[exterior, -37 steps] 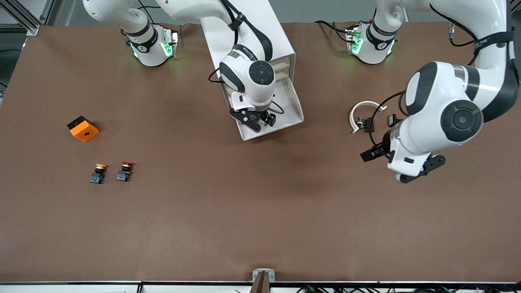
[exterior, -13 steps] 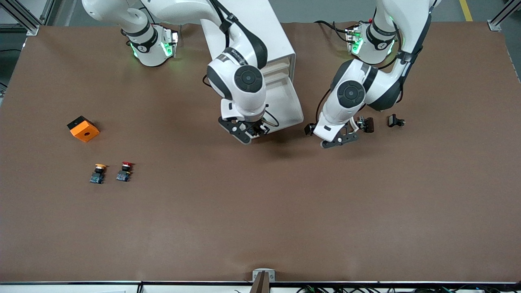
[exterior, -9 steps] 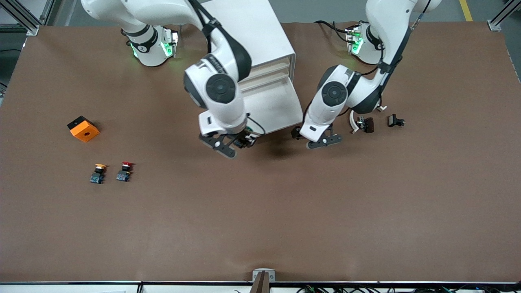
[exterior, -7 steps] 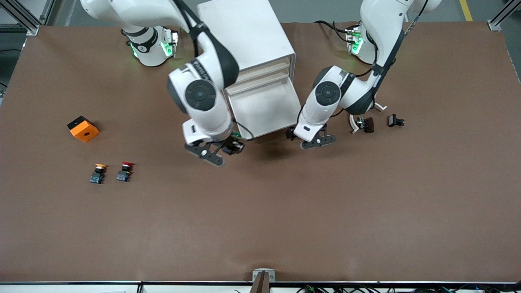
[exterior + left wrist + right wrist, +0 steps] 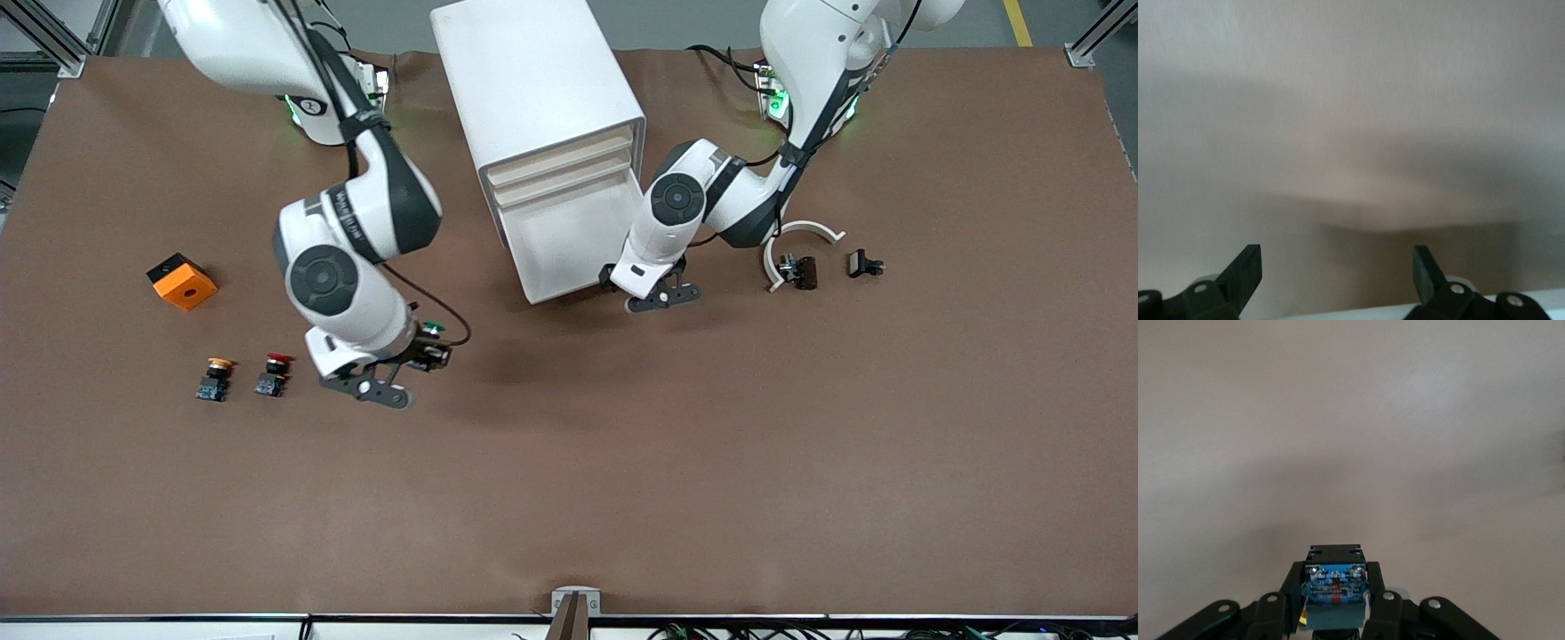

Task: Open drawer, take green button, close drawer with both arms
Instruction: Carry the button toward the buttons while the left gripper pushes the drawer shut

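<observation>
Green-capped button (image 5: 433,328) sits clamped in the right gripper (image 5: 418,363) over bare table; left gripper (image 5: 642,286), jaws apart, meets the open drawer (image 5: 569,240).

An orange block (image 5: 182,282) with a black side and a round hole in its top face lay on the brown counter (image 5: 622,462) toward the right arm's end. Nearer the front camera than the block, an orange-capped button (image 5: 214,378) and a red-capped button (image 5: 271,374) stood side by side, close but apart. Toward the left arm's end, a white curved piece (image 5: 800,238) lay beside a small dark part (image 5: 799,270), with a small black part (image 5: 863,263) near it.
</observation>
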